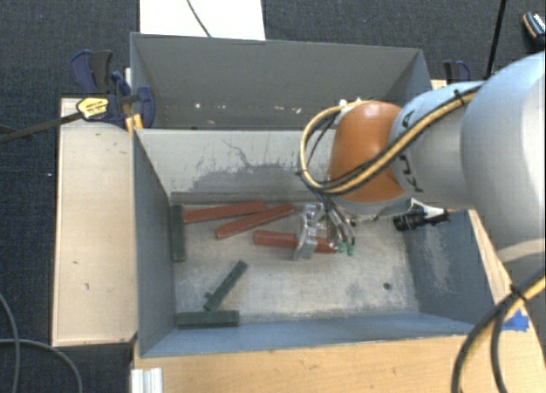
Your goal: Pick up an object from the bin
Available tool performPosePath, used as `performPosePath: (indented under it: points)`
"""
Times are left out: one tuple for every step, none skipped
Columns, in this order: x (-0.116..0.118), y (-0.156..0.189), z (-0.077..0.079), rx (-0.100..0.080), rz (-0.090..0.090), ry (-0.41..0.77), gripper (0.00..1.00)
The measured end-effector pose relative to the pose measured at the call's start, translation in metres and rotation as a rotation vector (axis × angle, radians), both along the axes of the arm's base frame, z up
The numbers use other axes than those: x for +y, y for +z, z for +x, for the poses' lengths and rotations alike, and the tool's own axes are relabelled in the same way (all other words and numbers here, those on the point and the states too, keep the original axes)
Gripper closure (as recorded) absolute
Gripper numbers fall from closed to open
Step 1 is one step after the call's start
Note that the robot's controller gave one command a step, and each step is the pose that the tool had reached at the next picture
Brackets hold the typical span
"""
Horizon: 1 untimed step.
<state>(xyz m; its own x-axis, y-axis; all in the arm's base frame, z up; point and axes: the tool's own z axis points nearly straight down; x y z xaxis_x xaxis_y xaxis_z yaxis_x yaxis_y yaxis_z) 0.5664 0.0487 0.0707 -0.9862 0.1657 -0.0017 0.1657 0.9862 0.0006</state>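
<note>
Nearest the lens, the robot's pale grey arm comes in from the right, with cables looped over its orange cover. Below it stands the grey metal bin. On the bin's floor lie three red-brown sticks: a long one near the back wall, a slanted one just beside it, and a shorter one near the middle. Three dark green sticks lie to the left: one along the left wall, one slanted, one at the front wall. The hand sits low over the shorter red-brown stick, at its right half; whether it is clenched or released cannot be told.
</note>
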Motion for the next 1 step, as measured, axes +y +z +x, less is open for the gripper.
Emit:
performPosePath:
  points:
    - [-0.0265,0.1181,0.0045,-0.009,-0.001,0.1,1.0]
